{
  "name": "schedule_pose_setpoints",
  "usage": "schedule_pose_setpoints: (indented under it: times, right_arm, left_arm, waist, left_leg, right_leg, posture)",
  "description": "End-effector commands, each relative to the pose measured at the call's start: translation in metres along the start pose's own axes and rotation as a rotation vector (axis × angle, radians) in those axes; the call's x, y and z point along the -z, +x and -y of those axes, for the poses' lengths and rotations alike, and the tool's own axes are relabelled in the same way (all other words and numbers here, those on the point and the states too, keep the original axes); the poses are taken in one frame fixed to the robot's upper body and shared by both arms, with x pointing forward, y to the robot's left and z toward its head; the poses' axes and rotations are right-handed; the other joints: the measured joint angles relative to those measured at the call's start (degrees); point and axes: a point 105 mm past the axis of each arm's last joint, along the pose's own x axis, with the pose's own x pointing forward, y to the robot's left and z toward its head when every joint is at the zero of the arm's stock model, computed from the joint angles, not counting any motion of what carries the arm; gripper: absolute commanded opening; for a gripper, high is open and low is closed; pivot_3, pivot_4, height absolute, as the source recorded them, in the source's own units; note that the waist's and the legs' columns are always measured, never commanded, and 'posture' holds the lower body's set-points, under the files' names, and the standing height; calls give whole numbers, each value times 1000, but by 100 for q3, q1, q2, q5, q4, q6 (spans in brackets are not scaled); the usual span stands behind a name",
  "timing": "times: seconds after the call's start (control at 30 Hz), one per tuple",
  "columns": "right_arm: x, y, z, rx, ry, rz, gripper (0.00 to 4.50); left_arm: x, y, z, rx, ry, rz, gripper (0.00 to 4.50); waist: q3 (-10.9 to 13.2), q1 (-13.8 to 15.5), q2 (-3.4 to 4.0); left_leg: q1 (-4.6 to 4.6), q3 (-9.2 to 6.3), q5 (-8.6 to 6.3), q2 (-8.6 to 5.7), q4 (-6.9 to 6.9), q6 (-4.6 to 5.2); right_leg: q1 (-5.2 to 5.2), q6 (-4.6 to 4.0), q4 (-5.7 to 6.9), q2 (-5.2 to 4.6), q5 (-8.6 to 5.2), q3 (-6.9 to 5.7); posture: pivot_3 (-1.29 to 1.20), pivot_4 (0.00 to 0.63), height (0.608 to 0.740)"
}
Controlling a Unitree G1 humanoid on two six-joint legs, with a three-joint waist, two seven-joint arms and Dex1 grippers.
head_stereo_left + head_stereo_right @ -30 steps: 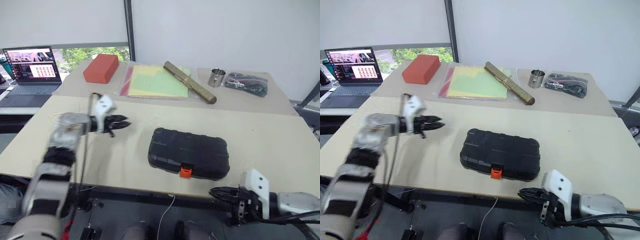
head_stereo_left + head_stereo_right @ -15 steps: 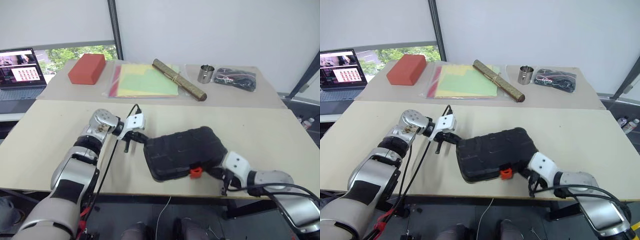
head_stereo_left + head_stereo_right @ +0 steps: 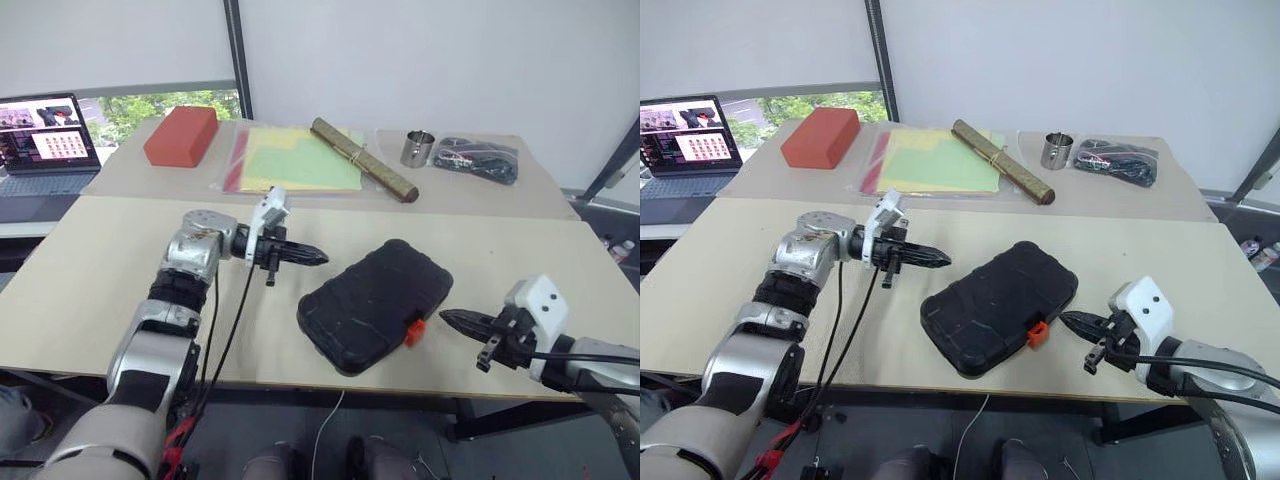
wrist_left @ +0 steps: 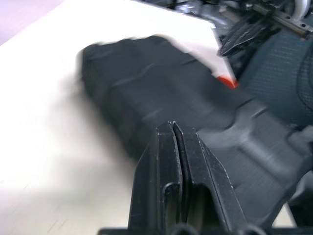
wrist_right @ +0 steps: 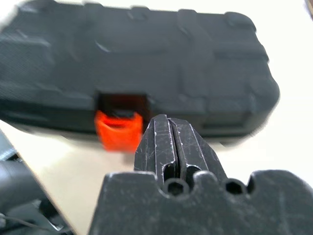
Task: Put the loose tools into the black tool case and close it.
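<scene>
A: Where is the black tool case [image 3: 374, 303] seen?

B: It is seen lying shut on the counter [image 3: 90, 260], near the front edge, turned at a slant to that edge. Its small orange latch [image 3: 412, 331] is on the side turned toward the front edge and the right gripper.

A: How are the grippers shown from the head views?

B: The left gripper [image 3: 316, 256] is held above the counter just beside the case's far-left end, apart from it, with its fingers pressed together on nothing. The right gripper [image 3: 447, 318] is held near the front edge, just beside the latch and not touching it, its fingers likewise clenched and empty.

A: What is added by the wrist views?

B: In the left wrist view the closed fingers [image 4: 173, 161] are seen aimed along the case's textured shell, with the right gripper [image 4: 234, 40] visible beyond the case; the shell is blurred there. In the right wrist view the latch [image 5: 119, 129] is shown close up in its notch in the case's side wall, a detail too small in the head views.

A: And what is given by the head views alone?

B: The far counter is shown, carrying a red block [image 3: 180, 135], coloured folders [image 3: 295, 160], a rolled tube [image 3: 362, 172], a metal cup [image 3: 417, 148] and a black bag of cables [image 3: 478, 158]. A laptop [image 3: 45, 143] is seen at the left.
</scene>
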Motion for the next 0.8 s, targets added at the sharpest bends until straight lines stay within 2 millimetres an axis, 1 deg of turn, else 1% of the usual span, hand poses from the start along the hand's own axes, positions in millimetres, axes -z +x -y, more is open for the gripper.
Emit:
schedule_pose_setpoints:
  times: [0.03,0.1,0.17,0.3,0.33,0.4,0.5,0.63,0.77,0.8]
  right_arm:
    - [-7,10,-10,-25,-11,20,0]
    - [-5,16,-12,-33,-10,13,0]
    - [1,22,-13,-42,-19,-24,0]
    - [15,24,-12,-45,-30,-100,0]
    - [17,22,-13,-45,-22,-105,0]
    - [20,18,-14,-43,-12,-110,0]
    - [26,12,-14,-31,-9,-122,0]
    - [24,8,-10,5,27,-91,0]
    - [33,4,-13,11,49,-116,0]
    - [37,5,-16,5,60,-127,0]
  left_arm:
    - [15,30,8,15,85,-111,103]
    - [29,38,10,12,130,-177,103]
    - [40,42,10,13,176,-230,103]
    - [51,43,11,26,244,-289,103]
    - [53,43,12,29,256,-297,103]
    - [54,42,11,32,266,-299,103]
    - [52,44,11,32,272,-288,103]
    - [48,49,14,54,282,-266,103]
    - [49,51,15,75,305,-281,103]
    - [50,52,15,77,311,-284,103]
  waist:
    - [0,1,0]
    - [0,-1,0]
    - [-6,7,9]
    - [-8,37,11]
    - [-8,43,11]
    - [-11,60,12]
    - [-20,71,13]
    - [-31,83,11]
    - [-33,122,14]
    - [-34,126,16]
  left_leg:
    - [1,1,0,0,0,0]
    - [4,3,0,-1,0,0]
    - [11,4,0,1,0,0]
    - [54,2,-9,6,-6,0]
    - [64,1,-33,6,-7,-34]
    - [71,-1,-37,7,-8,-33]
    - [75,0,-39,8,-8,-30]
    - [80,0,-40,8,-8,-28]
    - [78,0,-45,8,-8,-19]
    - [78,0,-46,8,-8,-18]
  right_leg:
    - [0,2,-1,0,0,3]
    - [0,2,1,0,1,8]
    - [4,-2,2,0,4,9]
    - [54,1,-10,-3,0,6]
    - [62,14,-12,-7,-8,6]
    - [69,29,-14,-8,-16,5]
    - [73,25,-13,-8,-14,5]
    - [78,33,-14,-8,-17,5]
    - [77,39,-14,-9,-18,5]
    - [76,39,-16,-9,-18,5]
  posture:
    - [0,150,737]
    - [0,150,737]
    - [0,150,737]
    - [0,150,737]
    - [0,150,737]
    - [0,150,737]
    - [0,150,737]
    - [0,150,737]
    - [0,150,737]
    - [0,150,737]
